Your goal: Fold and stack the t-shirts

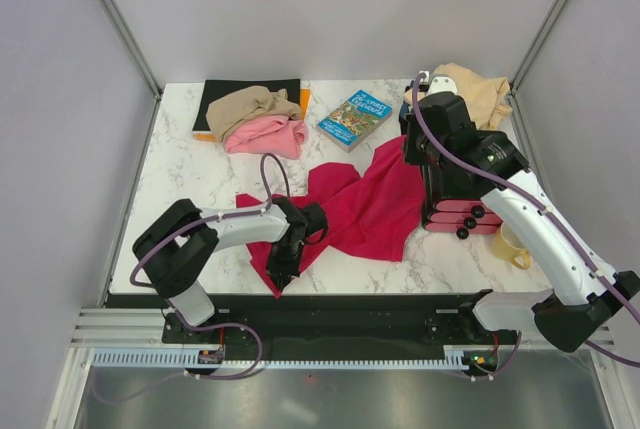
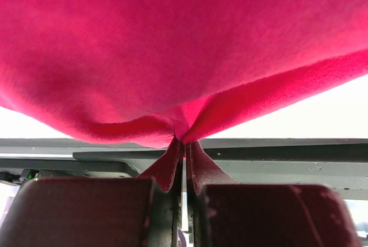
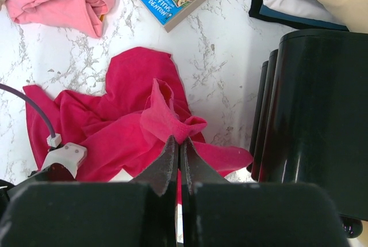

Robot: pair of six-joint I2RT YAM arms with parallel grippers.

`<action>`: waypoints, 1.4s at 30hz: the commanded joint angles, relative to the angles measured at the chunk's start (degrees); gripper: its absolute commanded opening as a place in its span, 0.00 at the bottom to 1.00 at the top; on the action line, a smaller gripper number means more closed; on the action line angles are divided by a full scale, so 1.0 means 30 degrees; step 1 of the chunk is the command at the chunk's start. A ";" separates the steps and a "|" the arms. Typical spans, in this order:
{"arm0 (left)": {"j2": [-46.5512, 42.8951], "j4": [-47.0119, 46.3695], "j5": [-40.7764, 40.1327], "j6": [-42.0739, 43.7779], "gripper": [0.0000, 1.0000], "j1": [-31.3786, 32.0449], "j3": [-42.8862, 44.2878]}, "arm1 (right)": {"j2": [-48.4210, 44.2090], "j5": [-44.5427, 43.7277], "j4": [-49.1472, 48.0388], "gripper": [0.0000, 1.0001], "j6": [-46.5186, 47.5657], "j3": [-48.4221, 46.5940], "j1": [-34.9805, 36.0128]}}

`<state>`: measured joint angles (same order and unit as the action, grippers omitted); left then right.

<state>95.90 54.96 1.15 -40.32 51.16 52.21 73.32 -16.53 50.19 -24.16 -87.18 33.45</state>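
The left claw (image 2: 184, 143) is clenched on a fold of the red shirt (image 2: 172, 40) near the table's (image 1: 180, 179) front edge. The right claw (image 3: 179, 143) pinches its far right part. The pink shirt (image 1: 265, 136) and tan shirt (image 1: 250, 104) lie at the far left corner, and the cream shirt (image 1: 478, 91) at the far right.

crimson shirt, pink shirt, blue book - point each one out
crimson shirt (image 1: 365, 204): top external view, middle of the spread cloth.
pink shirt (image 1: 262, 135): top external view, centre of the crumpled heap.
blue book (image 1: 355, 119): top external view, middle of its cover.
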 commanded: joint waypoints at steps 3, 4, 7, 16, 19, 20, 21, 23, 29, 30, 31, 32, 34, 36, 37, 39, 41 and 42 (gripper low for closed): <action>-0.1698 0.0367 -0.2605 -0.1294 0.02 0.0058 0.0638 | 0.0140 -0.0435 -0.0149 0.00 0.0231 -0.0707 -0.0340; -0.2166 0.0807 -0.3595 -0.1559 0.02 0.0057 0.1109 | 0.0140 -0.0523 -0.0120 0.00 0.0261 -0.0765 -0.0456; -0.3924 0.2739 -0.5704 -0.2234 0.02 -0.0380 0.3480 | 0.0257 -0.0757 -0.0033 0.00 0.0495 -0.1116 -0.0778; -0.6185 0.7721 -1.0104 -0.3232 0.02 -0.4714 1.1977 | 0.0375 -0.2657 -0.0003 0.00 0.0993 -0.3485 -0.1219; -0.6242 0.8601 -1.0809 -0.2765 0.02 -0.6559 1.3562 | 0.0491 -0.3480 -0.0061 0.00 0.1402 -0.4510 -0.1335; -0.6359 0.8604 -1.0899 -0.2212 0.02 -0.7028 1.3739 | 0.0492 -0.4034 -0.0062 0.00 0.1520 -0.4718 -0.1336; -0.6418 0.8604 -1.0987 -0.1945 0.02 -0.7932 1.4060 | 0.0579 -0.4213 -0.0062 0.00 0.1869 -0.4953 -0.1365; -0.6681 0.8604 -1.1163 -0.1360 0.02 -0.8786 1.4267 | 0.0667 -0.5000 -0.0033 0.00 0.2106 -0.5568 -0.1512; -0.7414 0.8430 -1.1574 -0.0305 0.02 -1.1131 1.5293 | 0.0200 -0.6354 -0.0354 0.00 0.2195 -0.6596 -0.1746; -0.7444 0.8428 -1.1516 -0.0215 0.02 -1.1250 1.5294 | 0.0025 -0.6064 -0.0471 0.00 0.2137 -0.6508 -0.1746; -0.7415 0.8428 -1.1254 -0.0127 0.02 -1.1338 1.5265 | -0.0006 -0.5800 -0.0414 0.00 0.2049 -0.6450 -0.1746; -0.7328 0.8312 -1.1020 0.0164 0.02 -1.1339 1.5148 | -0.0035 -0.5449 -0.0413 0.00 0.1903 -0.6391 -0.1746; -0.7065 0.8253 -0.9970 0.0371 0.02 -1.1339 1.4535 | -0.0094 -0.4369 -0.0121 0.00 0.1610 -0.6158 -0.1746; -0.6656 0.7874 -0.8884 0.0897 0.02 -1.1339 1.3160 | -0.0181 -0.3691 0.0113 0.00 0.1053 -0.5923 -0.1746; -0.6508 0.7756 -0.7835 0.1015 0.02 -1.1339 1.2575 | -0.0211 -0.2818 0.0230 0.00 0.0965 -0.5661 -0.1775; -0.6215 0.7289 -0.7095 0.1163 0.02 -1.1310 1.0620 | -0.0211 -0.2197 0.0668 0.00 0.0615 -0.5337 -0.1717; -0.6009 0.6645 -0.5866 0.1598 0.02 -1.1310 0.8598 | -0.0240 -0.1522 0.0992 0.00 0.0438 -0.4694 -0.1746; -0.5951 0.6235 -0.5310 0.1776 0.02 -1.1281 0.8034 | -0.0182 -0.1288 0.1428 0.00 0.0379 -0.4517 -0.1775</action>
<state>76.16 75.53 -22.61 -39.33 17.37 84.36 73.71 -24.97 51.66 -21.15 -102.80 28.49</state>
